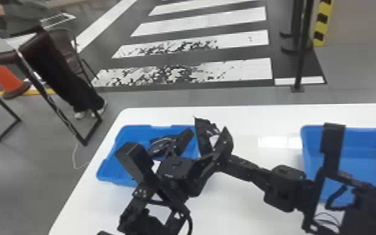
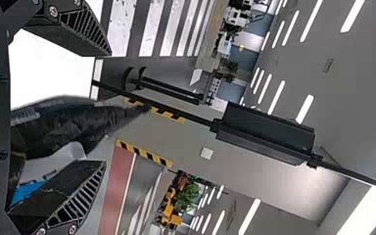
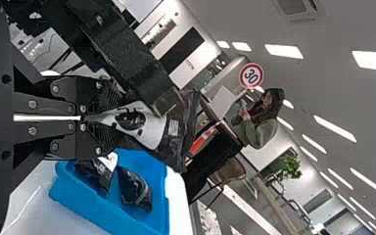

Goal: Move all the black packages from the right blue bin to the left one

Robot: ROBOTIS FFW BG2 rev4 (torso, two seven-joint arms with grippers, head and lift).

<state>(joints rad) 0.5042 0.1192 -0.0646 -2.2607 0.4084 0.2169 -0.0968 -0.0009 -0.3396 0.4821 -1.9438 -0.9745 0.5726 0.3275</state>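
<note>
The right tool (image 3: 108,118) pinches a glossy black package (image 3: 177,134), its long axis leading outward from the fingertips, near the spread left tool (image 2: 106,108) and the blue plastic left bin (image 1: 112,170).

So the left arm (image 1: 168,190) angles up with its left gripper (image 1: 197,156) spread wide, while the right arm (image 1: 287,189) points leftward, right gripper (image 1: 228,157) pinched closed.

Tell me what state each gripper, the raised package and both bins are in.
Left gripper: open, package between its fingers.
Right gripper: shut on the package.
Raised package: held above the table.
Left bin: open-topped, packages inside.
Right bin: open-topped.
</note>
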